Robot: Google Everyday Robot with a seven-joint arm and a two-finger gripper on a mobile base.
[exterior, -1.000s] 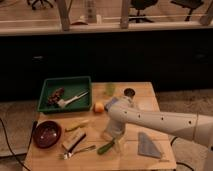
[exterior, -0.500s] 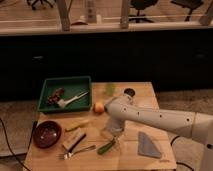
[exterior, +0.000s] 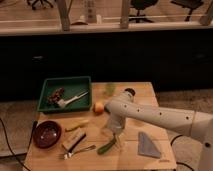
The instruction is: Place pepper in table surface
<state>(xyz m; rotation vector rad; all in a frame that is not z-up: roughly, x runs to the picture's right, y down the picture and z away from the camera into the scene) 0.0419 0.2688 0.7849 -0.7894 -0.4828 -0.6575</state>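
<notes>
The pepper [exterior: 106,147] is slim and dark green. It lies on the table surface [exterior: 150,102], a light tan wooden top, near the front edge. My gripper [exterior: 114,136] hangs from the white arm [exterior: 150,116], which reaches in from the right. The gripper points down just above and right of the pepper's upper end. I cannot tell whether it touches the pepper.
A green tray [exterior: 46,92] with small items stands at the back left. A dark red bowl [exterior: 46,134], a yellow piece [exterior: 76,124], a tan block [exterior: 74,139] and a fork [exterior: 77,151] lie left of the pepper. An orange fruit [exterior: 99,107] and a pale-green object [exterior: 110,89] sit behind the gripper. A grey cloth [exterior: 149,145] lies to the right.
</notes>
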